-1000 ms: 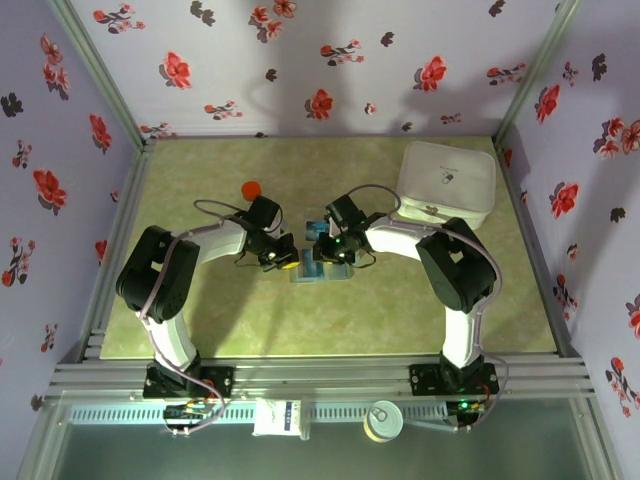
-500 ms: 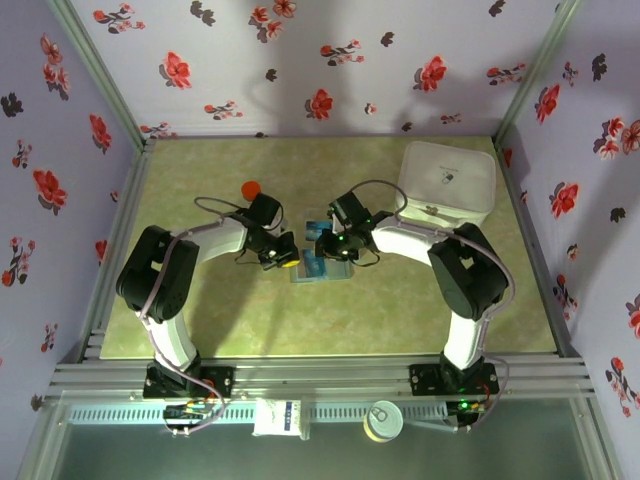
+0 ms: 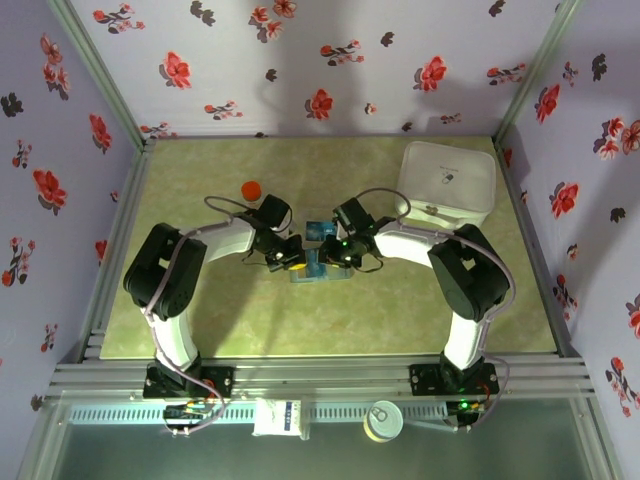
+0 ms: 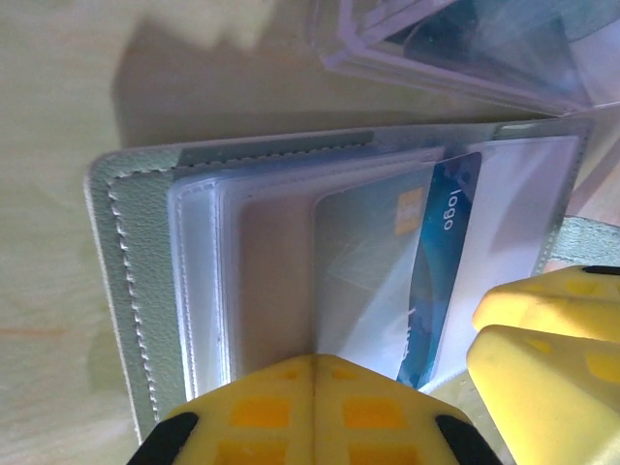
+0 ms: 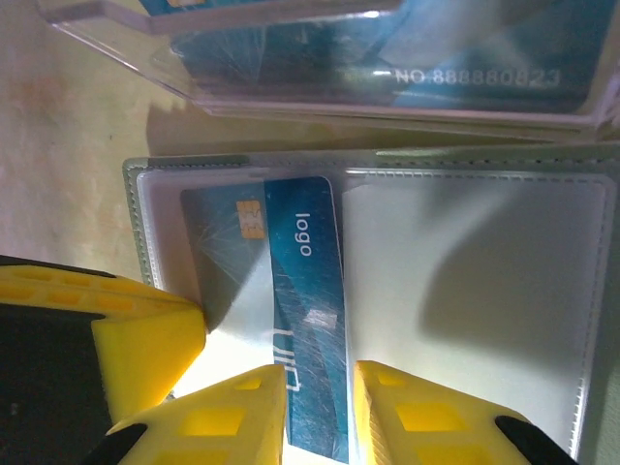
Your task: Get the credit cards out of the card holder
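Green table [image 3: 400,320], open card holder [image 5: 475,291], clear plastic case [image 5: 387,58], white box [image 3: 447,182], red object [image 3: 251,189]

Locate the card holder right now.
Top view: the card holder lies open mid-table, between the left hand and the right hand, well left of the white box.

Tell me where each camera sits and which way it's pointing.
Top external: above, behind the bases, looking down at the table; both arms, left hand, right hand.
Left wrist: on the left arm, looking down at the open card holder; its shut yellow fingers below.
Right wrist: on the right arm, down at the same holder; its fingers straddle the blue credit card.
Shared: both wrist views show that card and the other hand.
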